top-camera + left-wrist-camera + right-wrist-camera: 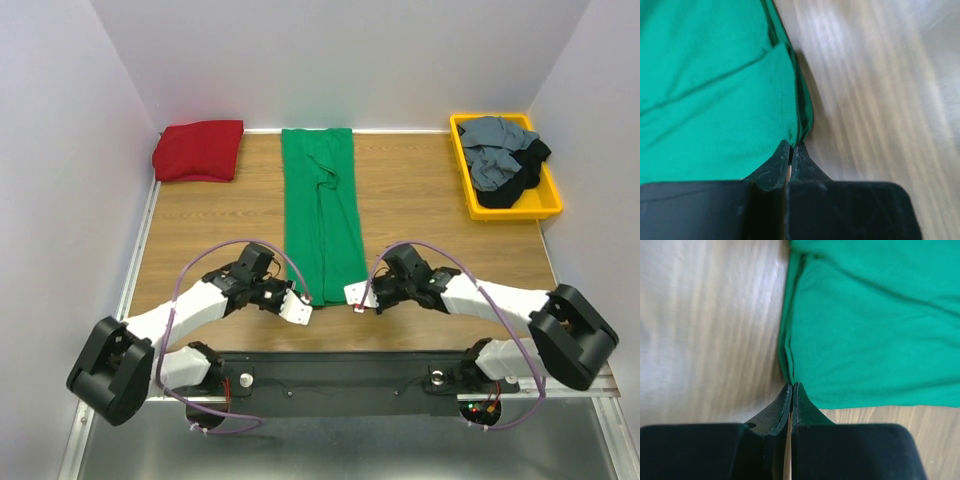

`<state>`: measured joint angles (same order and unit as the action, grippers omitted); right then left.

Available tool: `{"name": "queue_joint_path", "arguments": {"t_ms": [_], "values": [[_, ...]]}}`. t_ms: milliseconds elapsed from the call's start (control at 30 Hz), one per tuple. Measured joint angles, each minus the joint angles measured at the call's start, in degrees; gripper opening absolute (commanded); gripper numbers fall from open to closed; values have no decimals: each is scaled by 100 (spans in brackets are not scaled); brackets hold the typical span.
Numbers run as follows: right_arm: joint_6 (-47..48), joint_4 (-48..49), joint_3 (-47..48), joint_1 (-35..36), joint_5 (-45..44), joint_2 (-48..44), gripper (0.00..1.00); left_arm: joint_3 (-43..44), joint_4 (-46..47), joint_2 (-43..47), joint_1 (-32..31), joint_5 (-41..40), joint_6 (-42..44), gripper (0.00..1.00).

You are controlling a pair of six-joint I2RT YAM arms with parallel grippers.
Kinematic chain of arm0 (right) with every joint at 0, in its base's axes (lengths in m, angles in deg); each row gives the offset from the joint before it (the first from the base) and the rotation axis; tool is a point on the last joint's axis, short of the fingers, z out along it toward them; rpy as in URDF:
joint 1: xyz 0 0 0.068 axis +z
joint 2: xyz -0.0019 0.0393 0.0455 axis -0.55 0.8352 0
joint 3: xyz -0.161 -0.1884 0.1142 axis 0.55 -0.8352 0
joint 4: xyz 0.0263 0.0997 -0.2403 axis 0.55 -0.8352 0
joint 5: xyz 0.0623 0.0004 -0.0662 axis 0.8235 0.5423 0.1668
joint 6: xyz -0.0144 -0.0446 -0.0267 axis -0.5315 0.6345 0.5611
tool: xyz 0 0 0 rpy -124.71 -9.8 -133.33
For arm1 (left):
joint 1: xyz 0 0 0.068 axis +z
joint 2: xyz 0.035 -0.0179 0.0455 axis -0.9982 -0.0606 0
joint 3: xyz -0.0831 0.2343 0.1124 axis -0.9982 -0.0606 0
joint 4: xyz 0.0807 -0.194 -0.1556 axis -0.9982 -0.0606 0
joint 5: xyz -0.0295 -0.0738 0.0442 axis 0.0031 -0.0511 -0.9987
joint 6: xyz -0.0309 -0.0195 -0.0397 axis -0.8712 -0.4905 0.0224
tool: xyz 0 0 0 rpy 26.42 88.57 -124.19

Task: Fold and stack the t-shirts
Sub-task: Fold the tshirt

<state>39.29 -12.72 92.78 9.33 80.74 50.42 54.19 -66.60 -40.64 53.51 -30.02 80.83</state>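
Brown wooden worktop (pixel 420 200) between pale walls. Nearest, left claw (pixel 791 147) and right claw (pixel 791 386) both clenched, each pinching a near corner of long bright green cloth t-shirt (pixel 320 210) stretching away between them. Far beyond left claw, folded dark red cloth t-shirt (pixel 198 151). Far beyond right claw, yellow plastic tray (pixel 545 206) holding crumpled slate grey cloth t-shirt (pixel 495 150) over black cloth t-shirt (pixel 500 192).

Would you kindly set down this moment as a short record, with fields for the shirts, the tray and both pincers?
green t-shirt: folded into a long strip, running far to near in the middle
red t-shirt: folded, far left corner
grey and black t-shirts: heaped in the yellow tray, far right
left pincer: shut on the strip's near left corner
right pincer: shut on its near right corner
stack: green not yet on red
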Motion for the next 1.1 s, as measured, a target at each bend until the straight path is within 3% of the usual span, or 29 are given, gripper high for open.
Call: {"name": "queue_joint_path", "arguments": {"t_ms": [267, 433, 600, 700, 900, 1100], "values": [[-726, -739, -9, 761, -15, -1532, 1, 22, -999, 1504, -732, 240, -278, 0], [-979, -881, -33, 909, -195, -1714, 1, 26, -1128, 1873, -929, 254, -944, 0], [-1115, -883, 11, 769, -470, -1268, 1, 142, -1093, 1375, -756, 136, -1333, 0], [-1132, -833, 188, 450, -516, -979, 1, 433, -1005, 981, -332, 155, -1353, 0], [-918, -546, 686, -101, -468, -501, 0, 940, -647, 129, 485, 256, -1193, 0], [-557, -184, 1097, -566, -302, 245, 1, 1012, -109, -450, 809, 238, -887, 0]]}}
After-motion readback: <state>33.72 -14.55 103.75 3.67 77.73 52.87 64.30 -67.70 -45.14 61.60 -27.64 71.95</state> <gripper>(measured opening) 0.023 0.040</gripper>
